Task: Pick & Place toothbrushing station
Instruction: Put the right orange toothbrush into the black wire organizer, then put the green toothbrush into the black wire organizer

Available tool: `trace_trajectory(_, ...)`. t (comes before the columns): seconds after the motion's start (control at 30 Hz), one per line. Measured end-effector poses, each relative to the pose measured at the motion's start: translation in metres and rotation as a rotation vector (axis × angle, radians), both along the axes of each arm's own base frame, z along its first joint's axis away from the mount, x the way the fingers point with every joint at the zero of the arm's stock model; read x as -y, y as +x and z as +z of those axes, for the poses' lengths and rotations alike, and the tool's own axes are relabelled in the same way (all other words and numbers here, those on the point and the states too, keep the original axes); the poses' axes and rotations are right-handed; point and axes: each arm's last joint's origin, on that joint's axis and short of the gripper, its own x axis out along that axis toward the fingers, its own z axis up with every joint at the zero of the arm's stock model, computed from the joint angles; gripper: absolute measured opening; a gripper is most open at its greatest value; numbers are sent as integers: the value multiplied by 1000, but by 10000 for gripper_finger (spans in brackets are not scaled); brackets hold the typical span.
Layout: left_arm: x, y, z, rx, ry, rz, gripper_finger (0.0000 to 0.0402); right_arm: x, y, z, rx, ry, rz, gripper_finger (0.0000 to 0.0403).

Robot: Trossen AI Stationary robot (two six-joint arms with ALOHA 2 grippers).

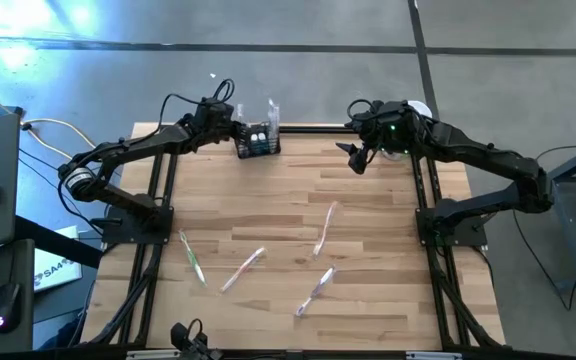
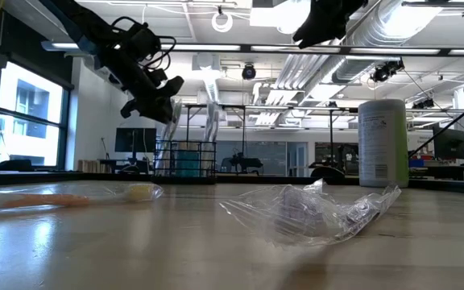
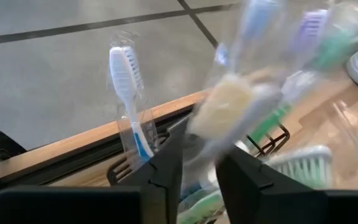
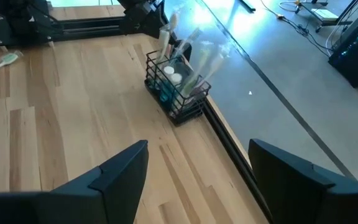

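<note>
Black wire toothbrushing station (image 1: 258, 142) sits at the table's twelve o'clock edge. Left gripper (image 1: 236, 130), fingers slightly parted around a wrapped toothbrush (image 3: 225, 112), risks tipping the rack. Right gripper (image 1: 356, 153) waits wide open at one o'clock.

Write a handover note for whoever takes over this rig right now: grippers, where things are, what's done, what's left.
Left gripper: at the small black wire rack on the table's far edge, a wrapped toothbrush between its jaws; whether it still grips is unclear.
Right gripper: jaws open, empty, hovering over the far right of the wooden table.
Done: several wrapped toothbrushes stand in the rack.
Left: four wrapped toothbrushes lie loose mid-table, to be picked and racked.
</note>
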Motion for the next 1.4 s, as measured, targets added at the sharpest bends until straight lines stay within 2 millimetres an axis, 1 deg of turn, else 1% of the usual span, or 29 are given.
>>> trace_trajectory(0.17,0,0,0,3,1,1,120,-1,0,0,8,16,14,271)
trace_trajectory(0.37,3,-3,7,-5,29,-14,127,-1,1,0,25,49,23,271)
trace_trajectory(0.57,11,-14,22,-48,110,8,127,-2,2,2,53,67,40,271)
trace_trajectory(0.67,17,-21,35,-52,171,-13,127,-1,2,3,66,63,39,271)
trace_trajectory(0.8,32,-31,52,-29,212,-141,127,-1,3,4,77,56,41,271)
trace_trajectory(0.9,46,-40,61,30,178,-266,127,-1,3,5,81,38,50,271)
trace_trajectory(0.97,57,-45,66,96,129,-400,127,-1,4,6,90,29,52,271)
trace_trajectory(1.1,80,-52,67,178,-19,-717,127,-1,4,7,101,20,55,271)
trace_trajectory(1.17,93,-52,66,184,-65,-830,127,0,5,7,97,11,60,271)
trace_trajectory(1.27,111,-48,63,165,-140,-922,127,-1,5,7,97,13,68,271)
trace_trajectory(1.4,137,-37,56,108,-235,-1037,127,-3,5,7,115,55,120,271)
